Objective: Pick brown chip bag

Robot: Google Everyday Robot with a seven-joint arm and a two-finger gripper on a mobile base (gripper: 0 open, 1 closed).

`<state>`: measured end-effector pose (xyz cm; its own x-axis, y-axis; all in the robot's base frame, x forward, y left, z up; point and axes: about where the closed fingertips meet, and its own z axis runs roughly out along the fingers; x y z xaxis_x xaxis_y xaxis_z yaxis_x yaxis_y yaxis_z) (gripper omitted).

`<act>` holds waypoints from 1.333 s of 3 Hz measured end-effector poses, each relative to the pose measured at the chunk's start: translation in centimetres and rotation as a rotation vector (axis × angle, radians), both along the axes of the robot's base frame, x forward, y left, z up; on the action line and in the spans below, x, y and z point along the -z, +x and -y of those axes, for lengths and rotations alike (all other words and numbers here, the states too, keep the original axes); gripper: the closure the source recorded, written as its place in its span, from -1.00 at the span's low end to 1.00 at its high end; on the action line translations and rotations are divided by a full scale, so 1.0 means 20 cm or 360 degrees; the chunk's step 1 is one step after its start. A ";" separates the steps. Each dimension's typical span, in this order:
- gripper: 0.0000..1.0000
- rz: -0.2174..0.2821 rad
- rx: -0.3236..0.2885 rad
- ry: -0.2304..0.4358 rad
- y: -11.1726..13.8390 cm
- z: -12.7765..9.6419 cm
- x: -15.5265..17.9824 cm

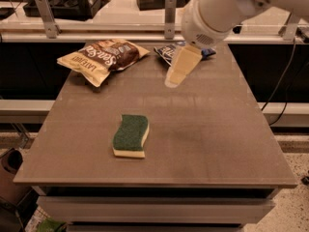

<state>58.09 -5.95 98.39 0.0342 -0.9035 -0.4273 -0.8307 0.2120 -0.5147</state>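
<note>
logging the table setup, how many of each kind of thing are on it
chip bags: 2 (brown chip bag, dark blue chip bag)
sponge: 1
total: 3
the claw hangs above the table near the dark blue chip bag
</note>
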 end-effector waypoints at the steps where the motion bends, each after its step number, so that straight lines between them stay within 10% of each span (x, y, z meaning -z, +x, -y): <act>1: -1.00 0.0021 -0.0025 -0.0055 0.24 -0.12 0.11; 4: -1.00 0.0031 -0.0214 -0.0085 0.66 -0.47 0.31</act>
